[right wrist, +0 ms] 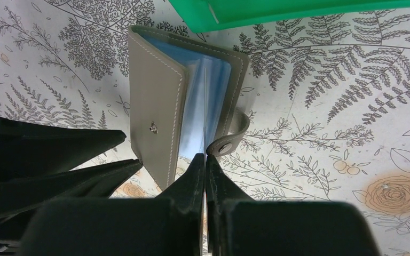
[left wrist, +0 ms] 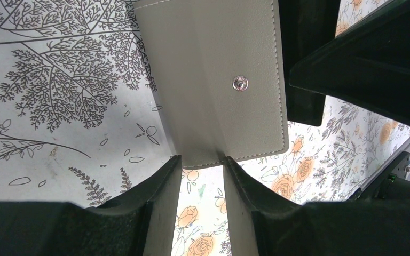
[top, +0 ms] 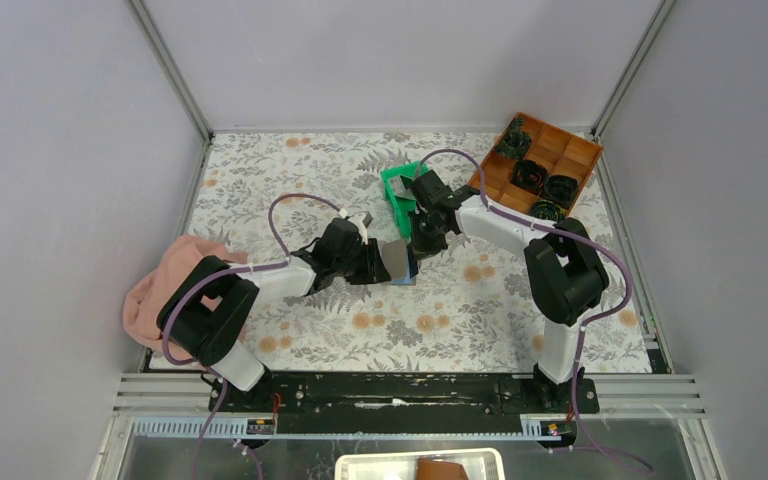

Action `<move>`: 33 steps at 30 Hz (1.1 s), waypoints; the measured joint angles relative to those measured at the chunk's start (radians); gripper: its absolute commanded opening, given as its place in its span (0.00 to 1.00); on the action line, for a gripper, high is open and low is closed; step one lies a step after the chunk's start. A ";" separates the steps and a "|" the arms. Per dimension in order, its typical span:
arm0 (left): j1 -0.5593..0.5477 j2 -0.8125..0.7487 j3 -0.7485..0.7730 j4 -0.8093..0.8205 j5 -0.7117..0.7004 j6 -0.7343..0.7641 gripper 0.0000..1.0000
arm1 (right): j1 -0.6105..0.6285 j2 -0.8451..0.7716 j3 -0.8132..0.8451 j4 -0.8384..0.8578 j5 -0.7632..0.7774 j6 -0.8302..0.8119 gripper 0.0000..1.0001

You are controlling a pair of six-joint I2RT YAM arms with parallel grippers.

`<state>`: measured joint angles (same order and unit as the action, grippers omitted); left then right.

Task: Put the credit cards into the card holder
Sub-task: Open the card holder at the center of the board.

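The grey card holder (top: 397, 260) stands open on the floral cloth, with its blue sleeves (right wrist: 197, 90) showing. My left gripper (top: 376, 262) grips the lower edge of the snap-stud cover (left wrist: 213, 69) and holds that cover up. Its fingertips (left wrist: 175, 165) sit close together at the edge. My right gripper (right wrist: 205, 158) is shut on a credit card (right wrist: 205, 114), which shows only edge-on as a thin sliver. The card's front end is in among the blue sleeves. The snap strap (right wrist: 225, 146) lies just right of these fingers. In the top view the right gripper (top: 422, 238) is just behind the holder.
A green plastic bin (top: 398, 190) sits right behind the holder, and its rim also shows in the right wrist view (right wrist: 299, 10). A brown compartment tray (top: 550, 160) with dark parts stands at the back right. A pink cloth (top: 165, 290) lies at the left wall.
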<state>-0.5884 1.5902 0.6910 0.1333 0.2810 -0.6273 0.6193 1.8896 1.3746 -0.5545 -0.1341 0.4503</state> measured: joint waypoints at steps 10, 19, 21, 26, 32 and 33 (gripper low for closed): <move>0.000 0.000 0.000 0.000 0.001 0.002 0.41 | -0.008 0.000 -0.021 0.021 -0.016 0.012 0.00; 0.000 0.000 0.000 0.000 0.006 0.009 0.41 | -0.023 -0.002 -0.059 0.059 -0.024 0.034 0.00; 0.000 0.000 0.000 0.000 0.007 0.009 0.41 | -0.031 -0.008 -0.079 0.080 -0.039 0.046 0.00; 0.000 0.000 -0.009 0.000 0.007 0.009 0.41 | -0.051 -0.032 -0.136 0.141 -0.081 0.081 0.00; 0.000 0.000 -0.013 0.000 0.007 0.009 0.41 | -0.076 -0.043 -0.185 0.204 -0.138 0.116 0.00; 0.000 0.000 -0.013 0.000 0.007 0.009 0.41 | -0.079 -0.043 -0.192 0.216 -0.149 0.123 0.00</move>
<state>-0.5884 1.5906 0.6781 0.1329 0.2882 -0.6186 0.5404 1.8465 1.1824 -0.3389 -0.2829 0.5735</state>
